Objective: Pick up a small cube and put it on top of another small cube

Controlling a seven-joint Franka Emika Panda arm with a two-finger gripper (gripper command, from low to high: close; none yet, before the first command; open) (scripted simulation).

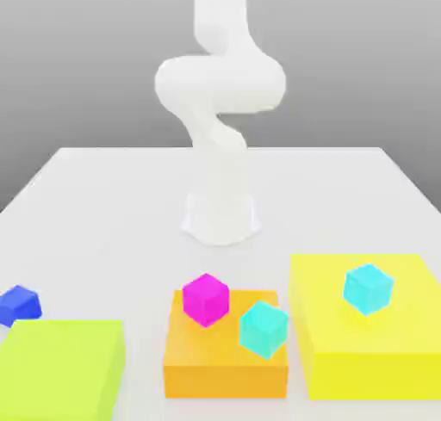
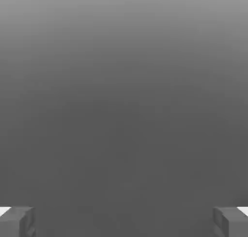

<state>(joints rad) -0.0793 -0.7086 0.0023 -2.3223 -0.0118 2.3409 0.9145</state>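
The small cube (image 1: 19, 305), deep royal blue, sits on the white table (image 1: 112, 213) at the exterior view's left, just behind a flat lime block (image 1: 60, 368). A magenta cube (image 1: 206, 299) and a cyan cube (image 1: 263, 328) rest on a flat orange block (image 1: 224, 369). Another cyan cube (image 1: 368, 288) rests on a yellow block (image 1: 370, 350). The white arm (image 1: 220, 92) rises from its base at the table's middle and leaves the frame upward. In the hand view my gripper (image 2: 124, 222) is open, its grey fingertips (image 2: 17, 222) far apart with nothing between them, facing a plain grey background.
The three flat blocks line the near edge of the table, lime at the exterior view's left, orange in the middle, yellow at the right. The arm's base (image 1: 220, 221) stands behind the orange block.
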